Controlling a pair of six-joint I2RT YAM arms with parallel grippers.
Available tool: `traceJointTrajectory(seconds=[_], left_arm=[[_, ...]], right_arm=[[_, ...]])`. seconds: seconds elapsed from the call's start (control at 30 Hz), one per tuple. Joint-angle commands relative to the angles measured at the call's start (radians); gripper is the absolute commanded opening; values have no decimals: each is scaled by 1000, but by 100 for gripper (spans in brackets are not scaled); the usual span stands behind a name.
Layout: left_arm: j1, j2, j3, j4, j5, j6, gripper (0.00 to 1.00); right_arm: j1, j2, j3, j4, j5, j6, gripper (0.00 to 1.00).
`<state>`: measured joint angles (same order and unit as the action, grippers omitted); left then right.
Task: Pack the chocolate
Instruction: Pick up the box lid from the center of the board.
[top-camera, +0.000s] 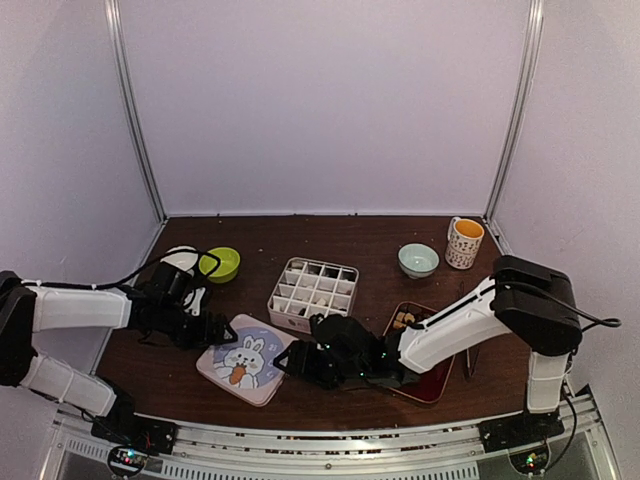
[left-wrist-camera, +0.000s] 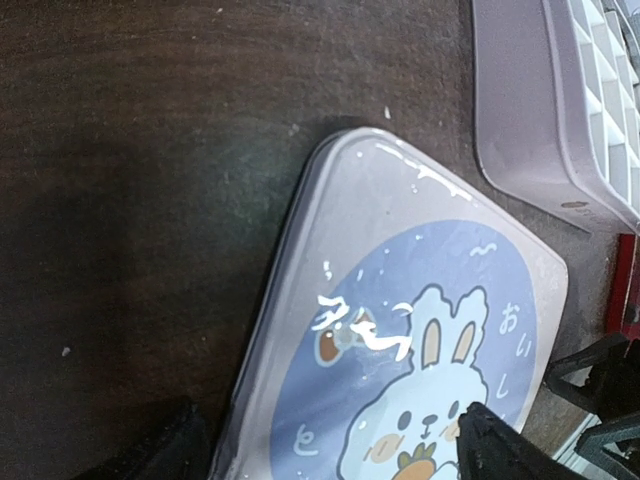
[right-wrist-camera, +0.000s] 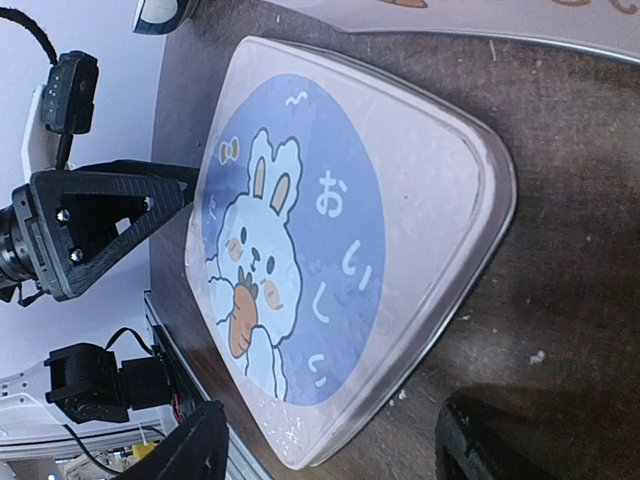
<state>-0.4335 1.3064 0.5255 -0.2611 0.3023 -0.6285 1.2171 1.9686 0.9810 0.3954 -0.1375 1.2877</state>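
chocolate: small tan and pale pieces (top-camera: 404, 320) sit at the far end of the dark red tray (top-camera: 436, 385), right of centre. You can't tell whether any are in the box.
divided box: the white compartment box (top-camera: 313, 290) sits mid-table, open on top, left of the tray.
lid: the rabbit-print lid (top-camera: 243, 360) lies flat on the table (top-camera: 350, 235), just in front of the box's near-left corner. A strip of table shows between them.
left fingers: your left fingers (left-wrist-camera: 500, 450) are spread wide and hold nothing. One is just off the lid's left edge and the other is over the print.
right fingers: your right fingers (right-wrist-camera: 190, 450) are released and wide apart, low at the lid's right corner. One is close to the rim, the other is apart from it with bare table between. Nothing is gripped.
in the way: your right arm (top-camera: 450, 325) lies across the red tray and covers much of it. The lid sits between your two sets of fingers.
left side: a green bowl (top-camera: 222, 263) sits behind your left wrist, with a white bowl (top-camera: 180, 257) beside it, partly hidden by the arm.
far right: a pale blue bowl (top-camera: 418, 260) and a patterned mug (top-camera: 464, 242) stand well apart from the tray.
beside tray: a thin dark tool (top-camera: 470, 362) lies here, too small to tell what it is.
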Motion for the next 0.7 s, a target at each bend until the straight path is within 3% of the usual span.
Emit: traceJointTrajectory(seconds=[0.0, 0.43, 0.67], left_arm=[[-1, 58, -21, -45, -23, 24, 89], [-3, 100, -99, 128, 164, -9, 84], [-2, 77, -113, 126, 211, -15, 70]], right_arm=[[4, 53, 28, 6, -15, 62, 71], [3, 108, 55, 79, -37, 128, 69], [3, 77, 1, 172, -16, 130, 68]])
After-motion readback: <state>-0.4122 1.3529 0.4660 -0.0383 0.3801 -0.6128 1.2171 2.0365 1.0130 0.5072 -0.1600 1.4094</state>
